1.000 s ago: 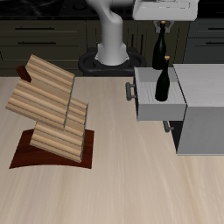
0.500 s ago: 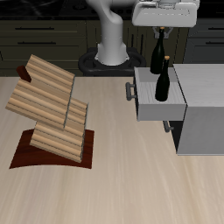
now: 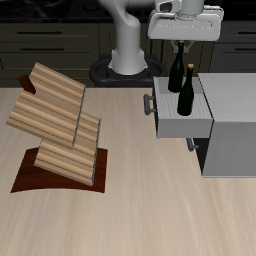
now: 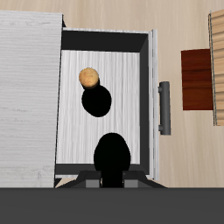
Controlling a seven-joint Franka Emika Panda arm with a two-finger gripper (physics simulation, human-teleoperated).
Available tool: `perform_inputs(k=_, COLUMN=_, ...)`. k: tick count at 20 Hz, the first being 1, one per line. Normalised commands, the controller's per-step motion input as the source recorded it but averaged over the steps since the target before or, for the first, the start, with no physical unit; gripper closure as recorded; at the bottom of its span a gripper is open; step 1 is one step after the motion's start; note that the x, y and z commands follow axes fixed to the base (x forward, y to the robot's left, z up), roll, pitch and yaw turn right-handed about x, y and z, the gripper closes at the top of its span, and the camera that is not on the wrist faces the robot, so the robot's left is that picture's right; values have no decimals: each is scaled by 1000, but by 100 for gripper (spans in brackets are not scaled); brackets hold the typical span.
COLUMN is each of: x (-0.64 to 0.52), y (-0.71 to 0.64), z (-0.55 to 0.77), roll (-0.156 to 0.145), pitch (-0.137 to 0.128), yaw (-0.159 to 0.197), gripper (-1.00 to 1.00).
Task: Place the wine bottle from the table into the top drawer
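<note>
A slatted wooden rack (image 3: 58,122) tilts on its dark red-brown base (image 3: 35,172).

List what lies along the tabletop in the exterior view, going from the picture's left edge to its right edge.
Dark red-brown base → slatted light wooden rack → grey bar handle → open light-grey top drawer holding one near-black wine bottle → grey cabinet.

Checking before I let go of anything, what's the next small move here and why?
Probably lower a bit more, then release. The gripper holds the wine bottle by its neck, upright over the open top drawer, beside the second bottle; whether its base touches the drawer floor isn't visible.
</note>
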Motion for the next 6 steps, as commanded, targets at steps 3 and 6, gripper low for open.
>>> perform_inputs(k=3, x=242, y=-122, z=-264, roll=-27, pitch=63, yaw=-23, gripper=100)
perform_inputs(k=6, x=89, y=-46, z=-166, roll=-3, pitch=43, yaw=-21, gripper=100)
